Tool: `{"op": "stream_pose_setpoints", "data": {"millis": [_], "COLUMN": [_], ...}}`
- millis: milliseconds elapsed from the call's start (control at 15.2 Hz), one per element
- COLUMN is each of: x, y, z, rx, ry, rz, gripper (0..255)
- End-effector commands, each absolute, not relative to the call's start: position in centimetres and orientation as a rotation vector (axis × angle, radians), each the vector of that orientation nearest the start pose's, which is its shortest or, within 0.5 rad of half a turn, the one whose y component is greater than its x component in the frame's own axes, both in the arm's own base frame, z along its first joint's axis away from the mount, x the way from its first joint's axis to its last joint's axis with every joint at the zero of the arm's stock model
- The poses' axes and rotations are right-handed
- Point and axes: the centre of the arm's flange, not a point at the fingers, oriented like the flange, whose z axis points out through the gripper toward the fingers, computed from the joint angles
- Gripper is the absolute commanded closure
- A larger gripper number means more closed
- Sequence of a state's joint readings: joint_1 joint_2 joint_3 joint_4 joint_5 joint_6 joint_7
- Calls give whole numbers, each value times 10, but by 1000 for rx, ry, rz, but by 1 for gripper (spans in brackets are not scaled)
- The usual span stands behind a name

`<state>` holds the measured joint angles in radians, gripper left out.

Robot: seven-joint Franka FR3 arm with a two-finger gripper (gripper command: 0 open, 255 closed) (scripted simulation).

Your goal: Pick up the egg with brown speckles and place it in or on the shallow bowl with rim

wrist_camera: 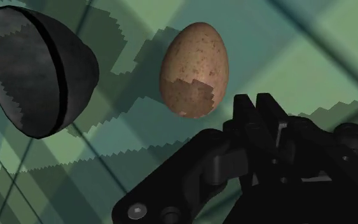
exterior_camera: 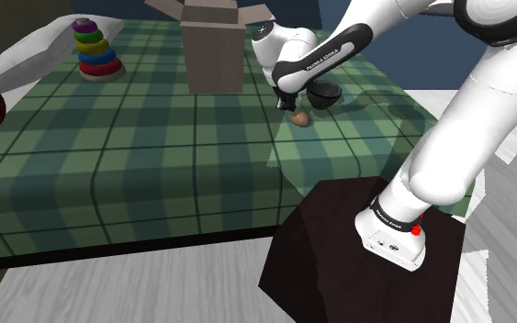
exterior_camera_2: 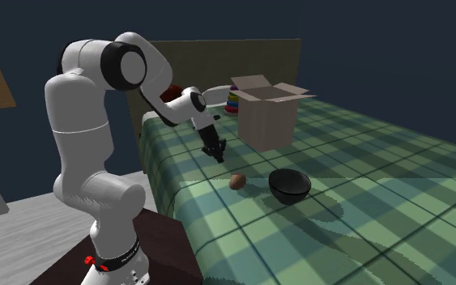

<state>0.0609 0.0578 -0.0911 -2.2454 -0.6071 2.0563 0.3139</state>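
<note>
- The speckled brown egg [wrist_camera: 193,70] lies on its side on the green plaid bed cover [exterior_camera: 155,147], near the edge of the bed closest to the robot's stand.
- Nothing grips or touches it, so the pick-up has not been made.
- The dark shallow bowl [wrist_camera: 37,70] sits upright on the cover just beside the egg, apart from it and with nothing in it. In the second exterior view it is to the egg's right.
- As I judge it, the whole task is left to do: grasp, lift, the short carry to the bowl, and release.
- The tool [wrist_camera: 255,105] hangs above the cover, close to the egg but not over its middle. In the second exterior view it is up and to the left of the egg, with clear air between them.
- In the wrist view the tool's two black fingers stand side by side, apparently closed on nothing, with the egg out ahead of them rather than between them.
- To take the egg, the tool would likely need to open, centre over it and come down.
- Farther back on the bed stand an open cardboard box [exterior_camera: 213,50] and a coloured ring-stacking toy [exterior_camera: 95,50], both well apart from the egg.
</note>
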Motion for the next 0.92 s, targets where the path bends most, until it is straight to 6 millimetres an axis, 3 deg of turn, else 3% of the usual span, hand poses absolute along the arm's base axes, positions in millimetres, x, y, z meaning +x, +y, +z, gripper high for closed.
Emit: {"op": "stream_pose_setpoints", "data": {"millis": [0,132,198,726,858], "x": [505,506,506,475,472], "y": [-46,-46,-46,-155,-165], "z": [342,340,340,295,285], "rx": [2602,2602,2602,2790,2805], "ry": [17,17,17,23,24], "rz": [-221,-221,-221,-208,-207], "gripper": [255,255,0,0,0]}}
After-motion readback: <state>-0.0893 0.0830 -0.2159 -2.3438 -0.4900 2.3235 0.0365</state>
